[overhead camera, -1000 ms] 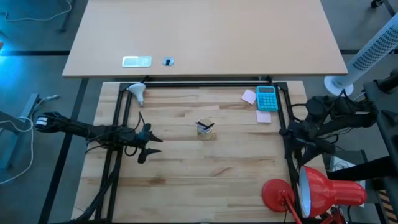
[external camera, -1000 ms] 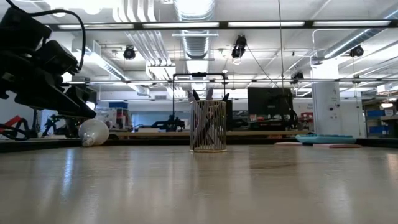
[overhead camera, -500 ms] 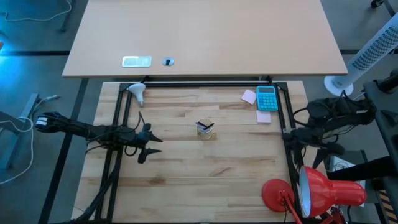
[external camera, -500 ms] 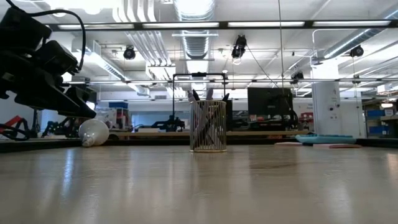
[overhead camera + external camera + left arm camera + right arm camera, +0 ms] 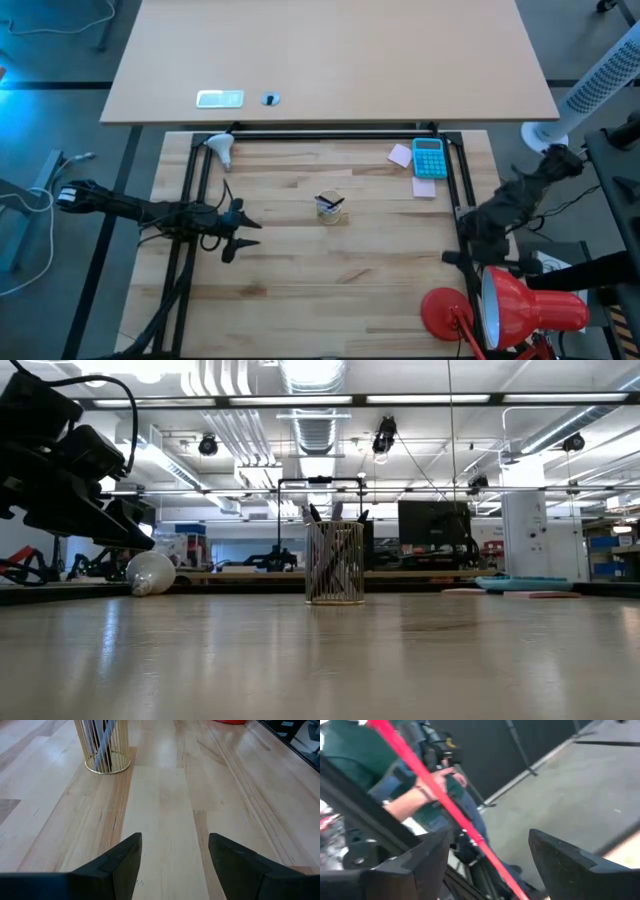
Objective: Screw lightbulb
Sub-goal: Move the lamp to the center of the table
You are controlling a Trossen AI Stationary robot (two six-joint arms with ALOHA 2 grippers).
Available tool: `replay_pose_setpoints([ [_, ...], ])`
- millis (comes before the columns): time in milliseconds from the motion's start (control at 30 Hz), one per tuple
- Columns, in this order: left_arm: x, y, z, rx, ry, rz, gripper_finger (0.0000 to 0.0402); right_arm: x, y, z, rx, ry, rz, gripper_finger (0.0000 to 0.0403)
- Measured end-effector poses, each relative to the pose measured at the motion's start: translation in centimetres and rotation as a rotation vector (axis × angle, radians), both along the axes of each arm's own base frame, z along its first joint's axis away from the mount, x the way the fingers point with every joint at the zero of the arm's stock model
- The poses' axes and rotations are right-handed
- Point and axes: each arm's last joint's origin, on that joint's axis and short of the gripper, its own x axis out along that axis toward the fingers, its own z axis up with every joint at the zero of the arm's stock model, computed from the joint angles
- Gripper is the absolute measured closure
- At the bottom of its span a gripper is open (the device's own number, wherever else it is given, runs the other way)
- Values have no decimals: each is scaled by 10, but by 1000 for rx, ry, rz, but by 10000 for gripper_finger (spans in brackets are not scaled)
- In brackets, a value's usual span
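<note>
At table's far-left corner lay the lightbulb [image 5: 220, 148], untouched. Left gripper [image 5: 243, 234] hovered mid-left over the wood, fingers apart, empty. Right gripper [image 5: 462, 256] sat at right edge near red lamp [image 5: 520, 308], fingers spread, empty.

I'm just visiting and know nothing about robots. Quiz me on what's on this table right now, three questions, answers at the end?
1. True or false: the lightbulb is held by an end effector.
2. What stands near the table's middle: A) calculator, B) wire pen holder, C) red lamp?
3. Fill in: the left end effector is open and holds ____.

Key: 1 false, it lies alone by the far left corner. 2 B. 3 nothing.
</note>
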Motion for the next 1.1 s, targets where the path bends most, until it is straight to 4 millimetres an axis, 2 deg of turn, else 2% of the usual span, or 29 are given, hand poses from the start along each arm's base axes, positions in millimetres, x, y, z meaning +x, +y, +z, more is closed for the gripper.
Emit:
replay_pose_setpoints([
  [233,0,0,0,0,0,0,180,-17,19,-8,133,-113,51,137],
  [400,0,0,0,0,0,0,180,-22,31,-17,120,-108,20,144],
  [567,0,0,0,0,0,0,180,-19,48,-23,102,-103,3,140],
  [767,0,0,0,0,0,0,180,-16,66,-20,170,-143,22,123],
  [1100,0,0,0,0,0,0,180,-6,81,-21,230,-175,-13,126],
])
